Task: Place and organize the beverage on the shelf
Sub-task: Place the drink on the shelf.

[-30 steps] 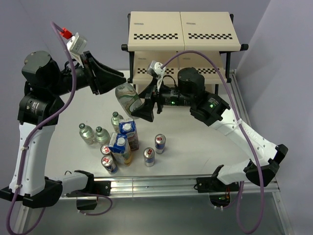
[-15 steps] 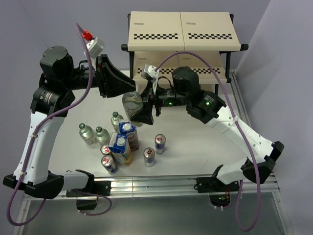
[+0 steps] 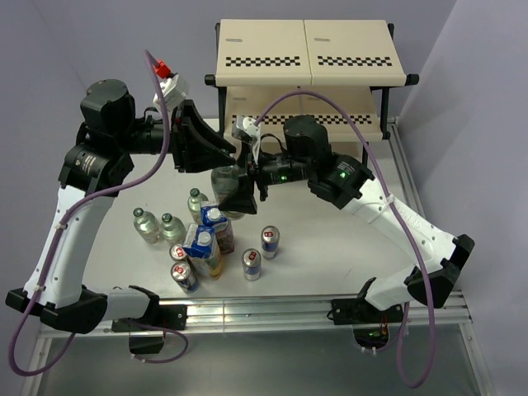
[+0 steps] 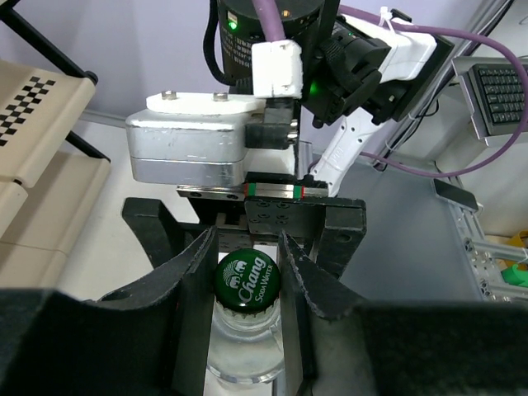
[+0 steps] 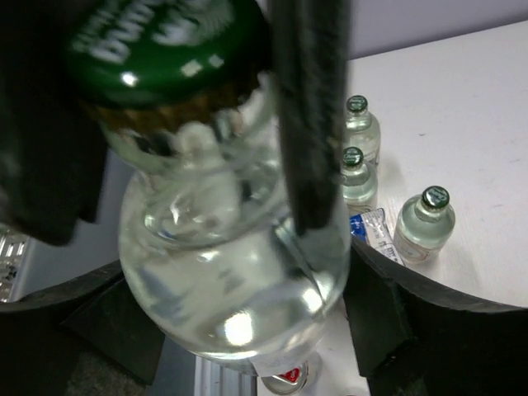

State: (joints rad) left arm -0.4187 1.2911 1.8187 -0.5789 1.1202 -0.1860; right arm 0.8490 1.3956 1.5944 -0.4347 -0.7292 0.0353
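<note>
left wrist: held bottle [image 4: 246, 355] points its cap [image 4: 247, 280] at the lens, long axis along the left tool [image 4: 246, 247] clamping its neck (right tool [image 5: 231, 322]: cannot tell); top external: three bottles [image 3: 172, 227], four cans [image 3: 252, 264], two cartons [image 3: 216, 221] on tabletop [image 3: 330, 247].

Swung the left gripper [image 4: 246, 268] toward the middle, carrying the bottle [image 3: 223, 176] by its neck and tipping it from slanted to nearly upright. Brought the right gripper [image 5: 235, 330] closer, narrowing its jaws around the bottle's body.

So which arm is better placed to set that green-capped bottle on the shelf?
Right, probably. The right gripper brackets the bottle's body, and that arm sits just in front of the shelf; the left gripper only pinches the neck under the cap.
</note>
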